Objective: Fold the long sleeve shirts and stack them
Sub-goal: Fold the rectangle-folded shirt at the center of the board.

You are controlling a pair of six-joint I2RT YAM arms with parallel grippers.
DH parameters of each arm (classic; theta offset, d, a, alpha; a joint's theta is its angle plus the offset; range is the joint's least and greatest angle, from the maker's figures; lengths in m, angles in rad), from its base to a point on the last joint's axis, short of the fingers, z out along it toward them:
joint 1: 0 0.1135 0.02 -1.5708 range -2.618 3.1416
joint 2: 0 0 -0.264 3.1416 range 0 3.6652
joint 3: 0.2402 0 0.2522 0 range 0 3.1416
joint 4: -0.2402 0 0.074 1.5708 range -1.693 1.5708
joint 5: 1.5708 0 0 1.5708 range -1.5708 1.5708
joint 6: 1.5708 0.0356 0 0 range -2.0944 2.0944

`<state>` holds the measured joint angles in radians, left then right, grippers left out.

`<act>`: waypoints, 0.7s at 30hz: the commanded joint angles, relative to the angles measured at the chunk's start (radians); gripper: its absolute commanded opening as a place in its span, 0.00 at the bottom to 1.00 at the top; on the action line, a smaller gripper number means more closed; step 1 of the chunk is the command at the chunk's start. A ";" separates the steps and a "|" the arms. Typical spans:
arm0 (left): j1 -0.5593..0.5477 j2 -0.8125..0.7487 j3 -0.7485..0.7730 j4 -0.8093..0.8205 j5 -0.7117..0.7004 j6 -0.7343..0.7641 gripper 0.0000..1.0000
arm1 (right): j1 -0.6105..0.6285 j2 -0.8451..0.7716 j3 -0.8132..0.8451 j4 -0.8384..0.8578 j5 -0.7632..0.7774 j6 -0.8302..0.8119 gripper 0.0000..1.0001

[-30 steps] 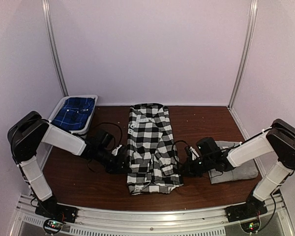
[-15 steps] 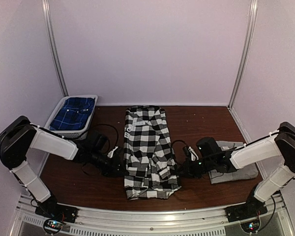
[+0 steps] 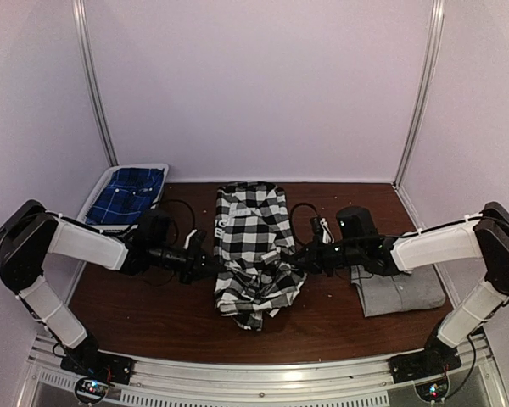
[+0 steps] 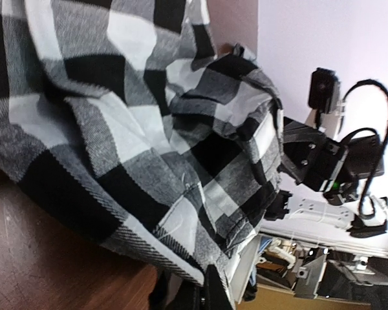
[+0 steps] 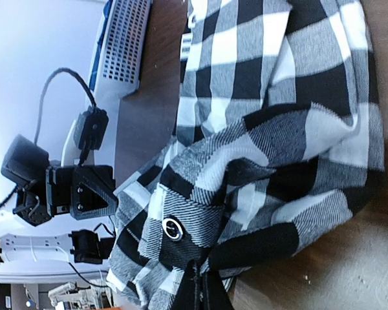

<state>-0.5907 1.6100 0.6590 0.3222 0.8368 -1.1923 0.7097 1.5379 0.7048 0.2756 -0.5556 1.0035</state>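
Basket (image 3: pixel 96 193) of white perforated plastic sits at the far left corner of the table (image 3: pixel 339 326), against the left wall. It holds 1 blue plaid garment (image 3: pixel 127 193), which covers its whole floor.

The flannel shirt (image 3: pixel 250 237) lies down the middle of the table, with its far end close to the back edge. Its near half is gathered up and bunched between the 2 arms, and the loose hem sags toward the wood. The left gripper (image 3: pixel 210 264) is clamped on the shirt's left side and the right gripper (image 3: pixel 299 259) on its right side. Both have narrow jaws pinching checked cloth, and both wrist views show the fabric draped right over the fingers.

The grey shirt (image 3: pixel 403 292) lies folded on the right, near the right edge of the table, partly under the right forearm and apart from the flannel.

Bare wood shows between the flannel and the basket, between the flannel and the grey shirt, and in a wide strip along the near edge before the metal rail (image 3: pixel 263 373). Pale walls close in the table on 3 sides.
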 commanded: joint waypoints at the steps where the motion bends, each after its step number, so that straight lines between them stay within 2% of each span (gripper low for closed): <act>1: 0.070 0.037 0.019 0.269 0.051 -0.195 0.00 | -0.056 0.079 0.073 0.128 -0.005 0.063 0.00; 8: 0.154 0.236 0.133 0.432 0.039 -0.315 0.00 | -0.147 0.279 0.198 0.259 -0.028 0.126 0.00; 14: 0.186 0.393 0.173 0.560 -0.009 -0.399 0.00 | -0.192 0.401 0.276 0.266 -0.019 0.135 0.00; 21: 0.187 0.433 0.178 0.508 -0.047 -0.352 0.00 | -0.221 0.441 0.290 0.242 -0.003 0.100 0.00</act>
<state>-0.4072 2.0388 0.8188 0.7845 0.8227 -1.5612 0.5079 1.9633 0.9649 0.4976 -0.5808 1.1282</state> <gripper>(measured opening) 0.015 0.013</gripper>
